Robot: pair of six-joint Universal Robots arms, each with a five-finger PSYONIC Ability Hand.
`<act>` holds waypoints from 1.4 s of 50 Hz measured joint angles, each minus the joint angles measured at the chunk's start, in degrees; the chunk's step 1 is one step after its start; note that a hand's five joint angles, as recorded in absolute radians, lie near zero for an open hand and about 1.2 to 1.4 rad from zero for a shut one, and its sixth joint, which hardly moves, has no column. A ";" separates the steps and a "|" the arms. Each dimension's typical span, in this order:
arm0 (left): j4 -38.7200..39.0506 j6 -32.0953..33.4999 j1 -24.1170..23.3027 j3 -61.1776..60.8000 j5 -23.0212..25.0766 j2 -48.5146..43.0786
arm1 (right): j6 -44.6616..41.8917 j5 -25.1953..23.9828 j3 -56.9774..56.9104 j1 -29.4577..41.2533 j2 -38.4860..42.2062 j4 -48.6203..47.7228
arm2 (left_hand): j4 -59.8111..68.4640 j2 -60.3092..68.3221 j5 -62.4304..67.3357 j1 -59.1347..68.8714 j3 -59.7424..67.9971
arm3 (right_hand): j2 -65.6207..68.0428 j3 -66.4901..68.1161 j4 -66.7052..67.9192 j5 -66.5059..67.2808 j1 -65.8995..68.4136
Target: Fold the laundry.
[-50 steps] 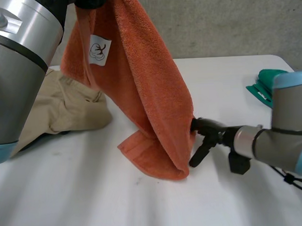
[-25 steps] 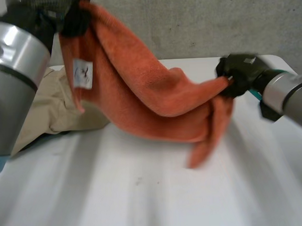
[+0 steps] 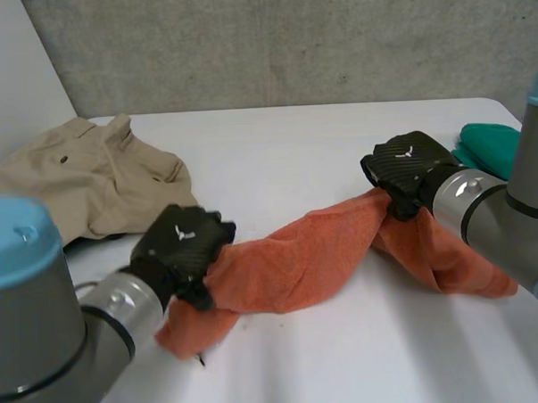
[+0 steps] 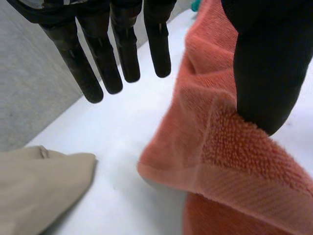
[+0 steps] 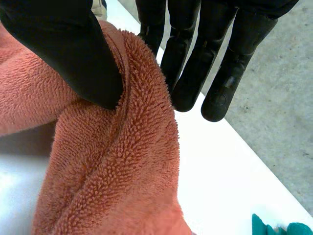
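Observation:
An orange towel (image 3: pixel 298 258) lies stretched in a loose band across the white table (image 3: pixel 347 359), between my two hands. My left hand (image 3: pixel 182 245) is at the towel's left end, low on the table. In the left wrist view its fingers (image 4: pixel 98 63) are straight and off the cloth, while the thumb (image 4: pixel 264 73) rests on the towel's hemmed edge (image 4: pixel 234 161). My right hand (image 3: pixel 408 164) holds the right end. There a fold of towel (image 5: pixel 117 181) is pinched between its thumb (image 5: pixel 68 49) and fingers.
A beige garment (image 3: pixel 89 178) lies crumpled at the back left, close beyond my left hand's fingertips (image 4: pixel 34 186). A green cloth (image 3: pixel 490 147) sits near the table's right edge, behind my right arm. A grey wall runs behind the table.
The towel hung high from my left hand; now it lies across the table. My right hand took its lower end and drew it right. My left hand came down and opened.

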 measured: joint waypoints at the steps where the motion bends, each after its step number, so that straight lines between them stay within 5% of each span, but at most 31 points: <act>1: -0.27 -0.04 0.24 0.85 0.04 0.00 | -0.07 -0.04 0.32 0.04 -0.45 -0.15 | -0.51 -0.40 -0.50 -0.43 -0.43 | 0.00 0.00 0.00 0.00 0.00; 13: 1.69 -4.35 2.84 14.90 0.88 -8.06 | -2.90 -3.51 6.49 1.59 -11.22 -4.08 | -7.77 -7.90 -7.88 -7.22 -8.07 | 0.00 0.00 0.00 0.00 0.00; 18: -0.41 -9.56 2.54 21.70 5.23 -17.24 | -4.41 -4.44 8.56 2.21 -15.98 -4.76 | -7.77 -7.99 -7.88 -7.22 -8.08 | 0.00 0.00 0.00 0.00 0.00; 27: -8.80 -12.78 2.42 23.30 10.48 -20.28 | -5.38 -4.29 8.99 2.21 -16.21 -4.67 | -7.73 -7.93 -7.79 -7.20 -8.05 | 0.00 0.00 0.00 0.00 0.00; 46: -13.80 -12.30 2.36 25.13 10.50 -26.87 | -7.60 -4.02 8.21 1.40 -11.43 -4.63 | 9.05 8.50 9.18 9.81 8.20 | 0.00 0.00 0.00 0.00 0.00; 52: -13.76 -11.86 2.40 28.23 9.47 -29.24 | -7.73 -3.57 6.22 1.12 -6.94 -4.56 | 39.52 39.08 38.31 36.30 38.26 | 0.00 0.00 0.00 0.00 0.00; 64: -9.02 -10.74 2.74 38.02 4.64 -33.36 | -8.17 -1.57 -1.77 1.13 0.48 -5.63 | 41.34 40.65 38.60 36.30 39.90 | 0.00 0.00 0.00 0.00 0.00; 70: -0.36 -5.72 3.01 46.36 -1.19 -34.45 | -8.35 0.69 -10.52 1.17 6.21 -13.72 | 41.35 40.75 38.60 36.30 40.01 | 0.00 0.00 0.00 0.00 0.00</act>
